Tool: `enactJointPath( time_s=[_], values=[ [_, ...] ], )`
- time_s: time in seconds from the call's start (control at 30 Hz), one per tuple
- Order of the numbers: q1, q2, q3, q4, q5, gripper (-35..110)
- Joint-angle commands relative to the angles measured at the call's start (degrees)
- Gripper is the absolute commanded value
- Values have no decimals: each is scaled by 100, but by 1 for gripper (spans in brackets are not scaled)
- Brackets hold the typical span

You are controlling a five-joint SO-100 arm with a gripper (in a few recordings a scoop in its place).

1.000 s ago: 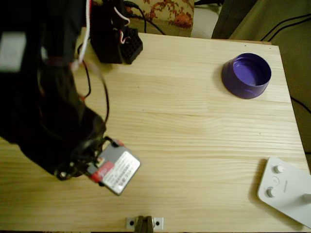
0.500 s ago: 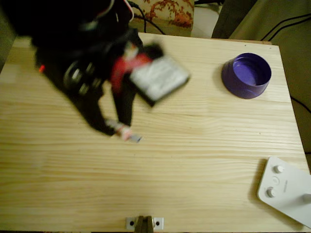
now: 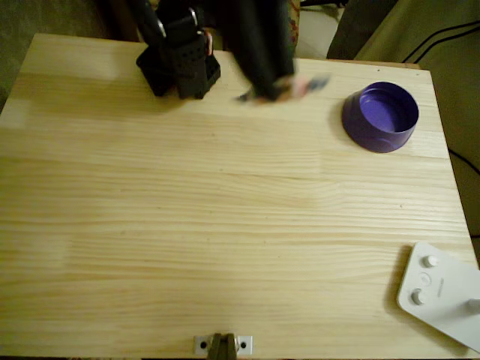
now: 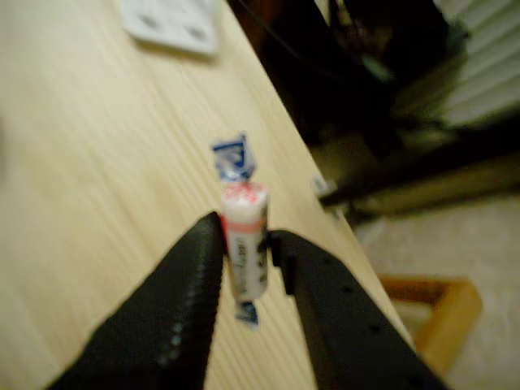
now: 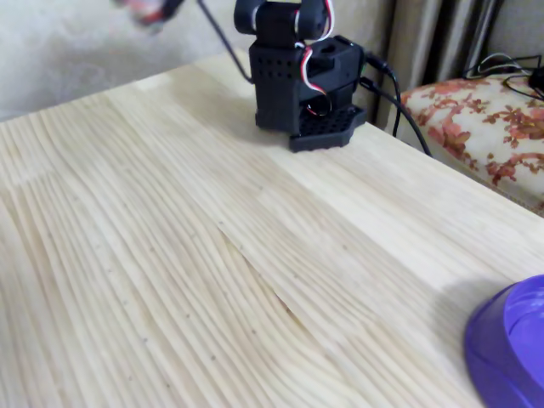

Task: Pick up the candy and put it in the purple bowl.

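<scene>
- We saw the black two-finger tool point(image 4: 244, 252) clamped on the small oblong wrapped candy point(image 4: 244, 248), white wrapper with red markings, in the wrist view.
- The candy stood roughly upright between the two fingers point(image 4: 188, 292), one blue-white twisted end sticking out above the tips and the other poking out below.
- In that view the candy was lifted clear of the pale wooden plank worktop point(image 4: 73, 162), near its edge.
- Overhead, the tool point(image 3: 289, 88) showed as a dark motion-blurred shape near the far edge of the worktop point(image 3: 225, 225), with a pinkish smear of the candy point(image 3: 304, 86) at its tip; we could not make out detail there.
- The round shallow purple plastic bowl point(image 3: 380, 116) sat on the worktop near the far right corner in the overhead view, just right of the blurred tool and apart from it.
- We saw nothing inside the bowl overhead; the fixed view caught its rim point(image 5: 510, 348) at the lower right corner.
- The black arm base point(image 5: 297, 81) stood at the far edge of the worktop, red and white wires on it.
- A white flat device with round knobs point(image 3: 442, 292) lay at the near right corner overhead, well apart from the bowl.
</scene>
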Motion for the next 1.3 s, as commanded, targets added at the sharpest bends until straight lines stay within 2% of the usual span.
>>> enactJointPath(
  time_s=[0.0, 0.27, 0.67, 0.9, 1.27],
  values=[
    [-1107, 325, -149, 35, 26, 0],
    [-2628, -448, -439, -352, 527, 0],
    [-3806, -2030, -712, -1362, 650, 0],
    [-4184, -3437, -1099, -1591, 765, 0],
    [-4219, -5309, -2593, -1644, 1020, 0]
  ],
)
